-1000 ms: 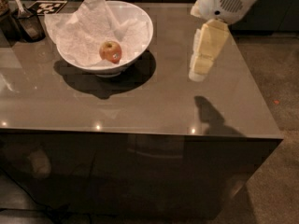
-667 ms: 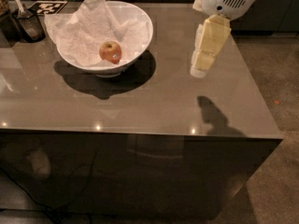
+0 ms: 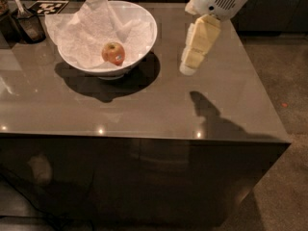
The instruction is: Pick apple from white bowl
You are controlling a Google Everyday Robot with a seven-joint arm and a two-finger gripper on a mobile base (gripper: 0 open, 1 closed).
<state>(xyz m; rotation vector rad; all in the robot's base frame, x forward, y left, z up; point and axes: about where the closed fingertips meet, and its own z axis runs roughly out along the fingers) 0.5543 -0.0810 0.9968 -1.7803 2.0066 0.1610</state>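
The apple (image 3: 113, 53), small and red with a yellow patch, lies in the white bowl (image 3: 144, 37) on crumpled white paper towel (image 3: 84, 30). The bowl stands on the grey-brown table at the back left. My gripper (image 3: 188, 69) hangs from the white arm at the top right. It points down above the table, to the right of the bowl, clear of its rim and apart from the apple.
A dark container with a utensil (image 3: 26, 24) stands at the far left back, beside a black-and-white marker tag (image 3: 48, 6). The table's right edge (image 3: 269, 105) drops to the floor. The gripper's shadow (image 3: 207, 110) lies on the tabletop.
My gripper has moved a little to the left, toward the bowl. The apple and bowl have not moved.
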